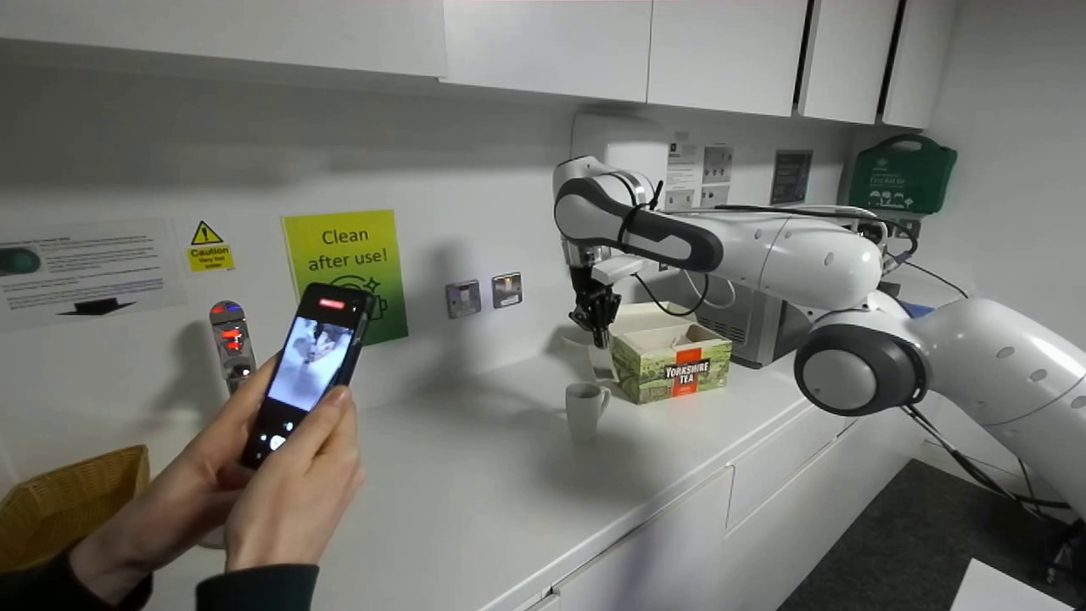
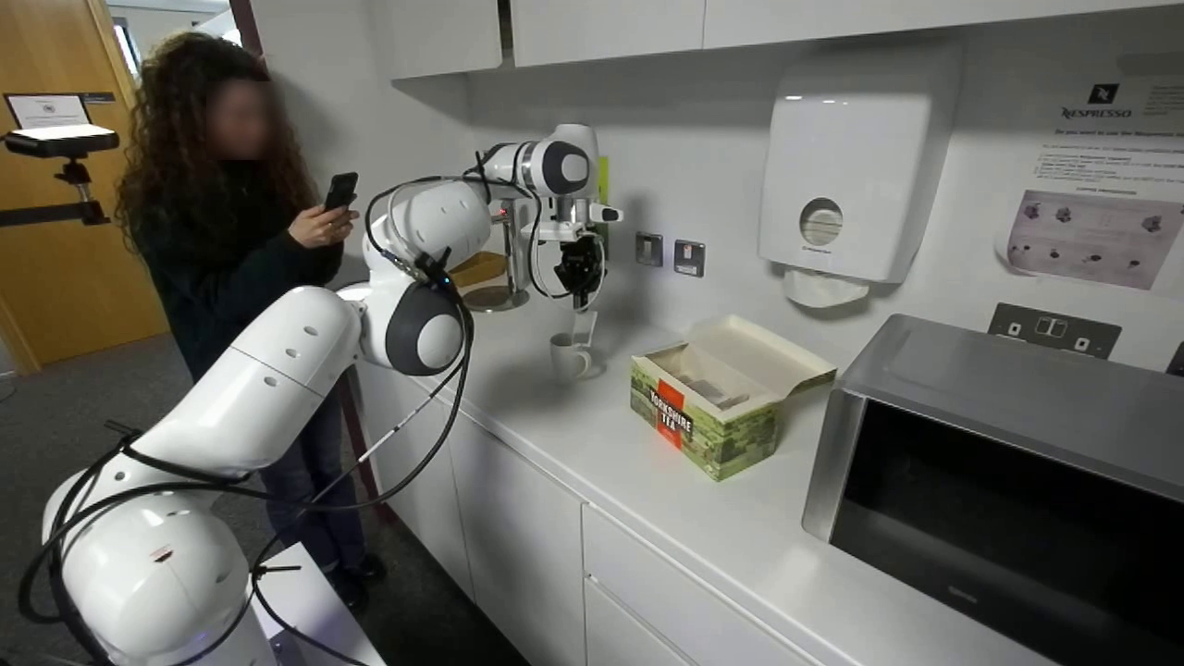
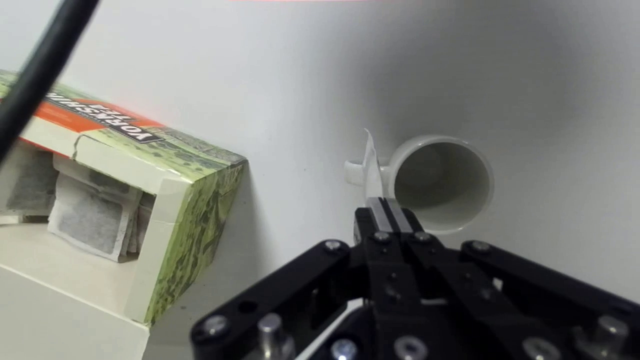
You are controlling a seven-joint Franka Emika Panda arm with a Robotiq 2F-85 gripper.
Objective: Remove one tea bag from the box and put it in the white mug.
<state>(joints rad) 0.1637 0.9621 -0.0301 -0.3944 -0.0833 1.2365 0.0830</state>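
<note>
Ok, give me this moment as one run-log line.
gripper: closed on tea bag | bag: over handle side of white mug, not yet inside | tea box: open, more bags inside

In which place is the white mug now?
In the wrist view, the white mug stands on the counter, right of centre, with the open tea box to its left.
</note>
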